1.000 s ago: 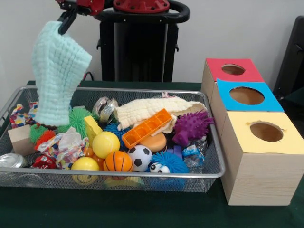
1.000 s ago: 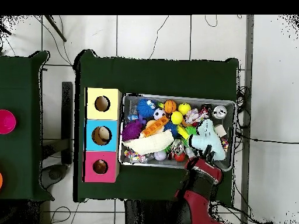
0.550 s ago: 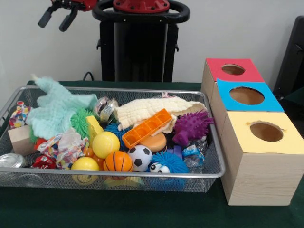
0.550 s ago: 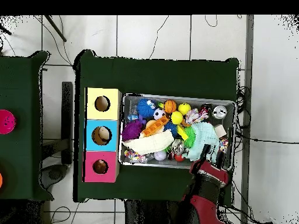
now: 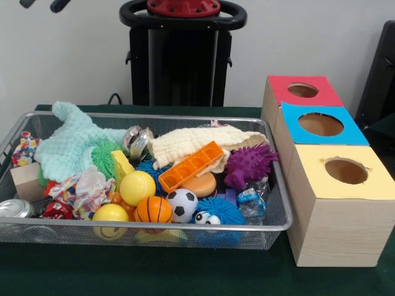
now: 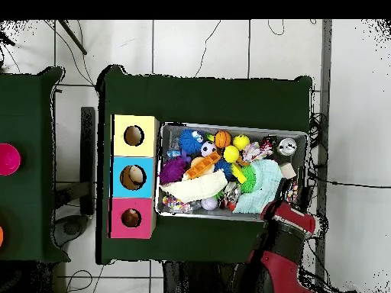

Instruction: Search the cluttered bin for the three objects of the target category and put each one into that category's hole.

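One mint knit cloth [image 5: 73, 145] dropped back in wire bin [image 5: 279, 203], tool [image 5: 43, 4] lifted higher, fingers spread, empty, no legible writing.

In the front view only the gripper [image 5: 43, 4] shows, as two dark fingertips at the top left edge of the frame, set apart from one another with nothing between them. In the overhead view the red and black arm [image 6: 279, 255] rises from the bottom edge, right of centre, its wrist end in the lower right of the frame.
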Controlling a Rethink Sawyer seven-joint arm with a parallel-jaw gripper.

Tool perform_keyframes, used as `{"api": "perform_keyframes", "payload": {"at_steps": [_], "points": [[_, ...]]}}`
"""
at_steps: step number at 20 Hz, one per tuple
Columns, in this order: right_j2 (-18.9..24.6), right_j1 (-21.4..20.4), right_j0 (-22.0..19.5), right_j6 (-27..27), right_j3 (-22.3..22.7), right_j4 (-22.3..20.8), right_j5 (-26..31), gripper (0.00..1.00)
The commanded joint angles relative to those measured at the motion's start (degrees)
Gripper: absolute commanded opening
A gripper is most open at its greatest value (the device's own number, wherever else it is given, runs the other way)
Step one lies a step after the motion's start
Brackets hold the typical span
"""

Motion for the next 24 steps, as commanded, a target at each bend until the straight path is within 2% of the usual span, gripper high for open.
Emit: {"api": "perform_keyframes", "payload": {"at_steps": [1, 3, 5, 8, 11, 13, 15, 18, 20, 24], "points": [[6.0, -2.3, 1.1, 9.8, -3.7, -2.3, 4.1, 1.0], [8.2, -4.7, 1.5, 11.7, -3.3, -4.1, 9.0, 1.0], [13.9, -7.9, 0.1, 15.4, -3.4, -8.3, 16.6, 1.0], [27.1, -10.6, -5.6, 20.8, -2.1, -14.5, 27.0, 1.0], [41.0, -10.1, -12.7, 22.1, -0.4, -15.9, 34.2, 1.0], [48.0, -9.0, -16.5, 20.3, 0.5, -14.9, 37.8, 1.0], [51.1, -8.6, -18.6, 18.8, 1.1, -13.1, 39.3, 1.0], [59.9, -7.9, -24.7, 13.6, 2.6, -8.8, 46.6, 1.0], [62.7, -7.1, -26.7, 11.2, 3.5, -5.7, 49.7, 1.0], [67.5, -11.1, -29.0, 8.0, 5.5, -0.7, 54.3, 1.0]]}}
